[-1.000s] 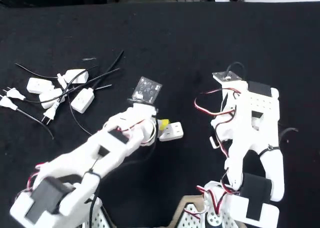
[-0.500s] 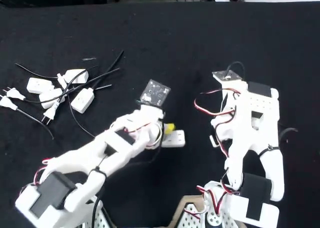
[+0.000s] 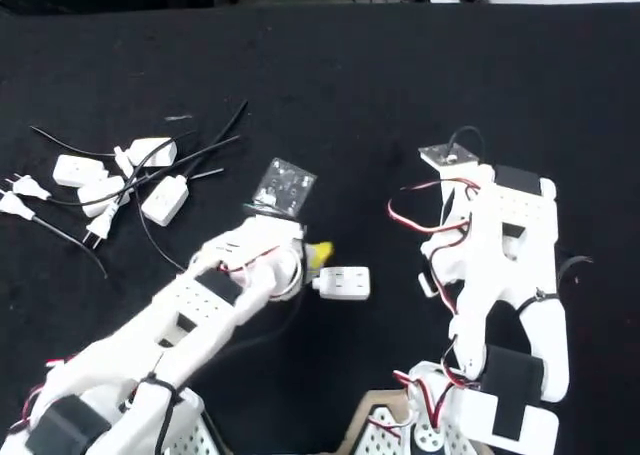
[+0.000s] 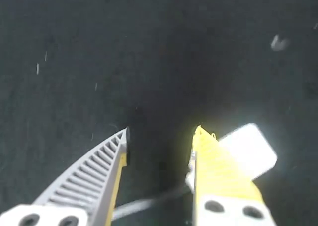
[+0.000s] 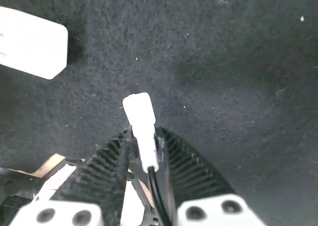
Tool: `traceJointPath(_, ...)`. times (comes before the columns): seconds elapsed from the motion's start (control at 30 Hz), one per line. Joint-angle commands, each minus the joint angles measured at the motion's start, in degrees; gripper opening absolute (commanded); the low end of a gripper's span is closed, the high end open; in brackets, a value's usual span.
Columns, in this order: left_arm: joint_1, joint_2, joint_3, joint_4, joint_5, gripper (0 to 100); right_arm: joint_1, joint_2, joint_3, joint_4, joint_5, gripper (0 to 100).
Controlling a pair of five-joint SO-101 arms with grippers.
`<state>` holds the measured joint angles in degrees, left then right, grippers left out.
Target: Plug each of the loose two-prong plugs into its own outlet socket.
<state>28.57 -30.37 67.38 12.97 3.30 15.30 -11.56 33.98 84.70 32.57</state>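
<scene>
From above, on the black counter point(image 3: 400, 75), the left gripper point(image 3: 318, 258) sits just beside a lone socket point(image 3: 343, 282), a tangle of plugs point(image 3: 100, 190) well apart near the left edge, bare cloth between. At the left wrist, it point(image 4: 161, 136) stands half open and empty, one yellow finger point(image 4: 213, 176) covering part of the socket point(image 4: 253, 149). At the right wrist, the right gripper point(image 5: 144, 136) is clamped on a plug point(image 5: 140, 112), the socket point(image 5: 30, 39) cut off by the edge.

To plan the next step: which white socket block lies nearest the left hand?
The lone socket block right beside the left hand; the other blocks cluster far from it.
</scene>
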Motion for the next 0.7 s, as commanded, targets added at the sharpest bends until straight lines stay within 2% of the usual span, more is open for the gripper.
traceJointPath(0.0,-3.3,-3.1,-2.9,7.6,-0.6,22,-0.6,-3.8,0.3,-0.5,0.4,1.1)
traceJointPath(0.13,-8.0,-2.0,-2.5,7.6,-3.8,22,-2.5,-10.3,4.9,-0.5,0.4,1.1)
traceJointPath(0.27,-8.2,0.0,-1.4,7.7,-4.9,22,-6.6,-19.0,10.7,-0.4,0.0,1.1)
traceJointPath(0.43,-4.5,2.5,1.1,7.5,-5.0,21,-8.0,-26.9,13.2,-0.4,-3.4,1.1)
traceJointPath(0.57,-3.1,2.3,1.6,7.9,-5.0,21,-8.3,-25.6,13.0,-0.5,-4.5,1.1)
traceJointPath(0.67,-1.7,2.3,1.2,10.0,-5.0,21,-11.3,-21.6,13.2,-0.6,-4.4,1.1)
